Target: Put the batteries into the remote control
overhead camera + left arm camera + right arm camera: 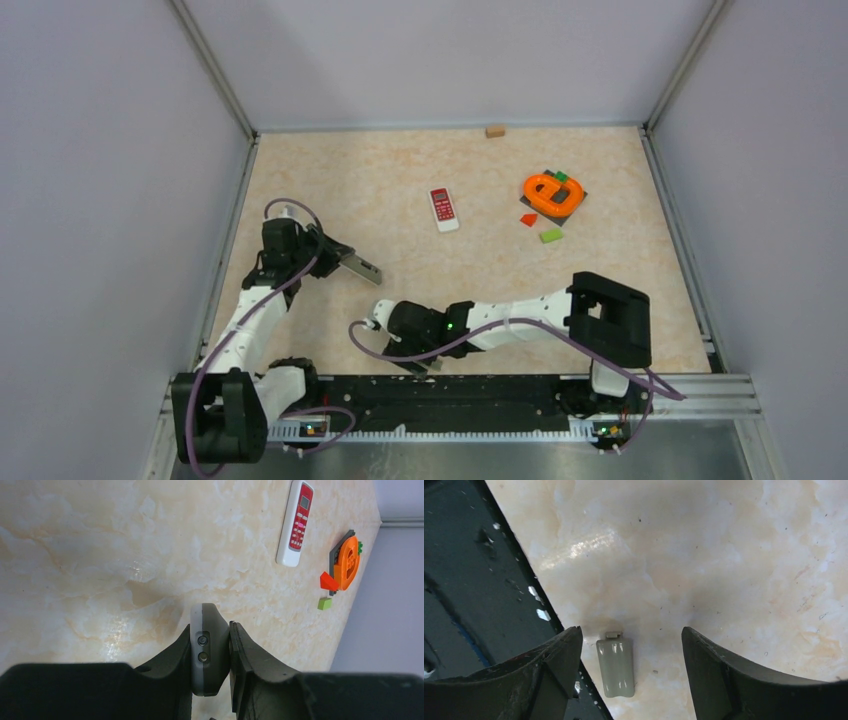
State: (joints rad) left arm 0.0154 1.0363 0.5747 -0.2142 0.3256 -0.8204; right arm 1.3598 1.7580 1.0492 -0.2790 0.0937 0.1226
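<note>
While the grey remote [204, 650] was clamped in the left pincer [211, 632], the open, empty right pincer [630, 632] was judged best centred astride the battery cover [615, 666].

top: high behind arms, down over whole desk [330, 180] | left wrist: low behind left tool [212, 630], shares red-and-white remote [296, 524] with top | right wrist: close, straight down, near edge

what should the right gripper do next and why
Probably close the right gripper: the battery cover lies flat on the table between its open fingers, touching neither, while the left gripper grips the grey remote.
</note>
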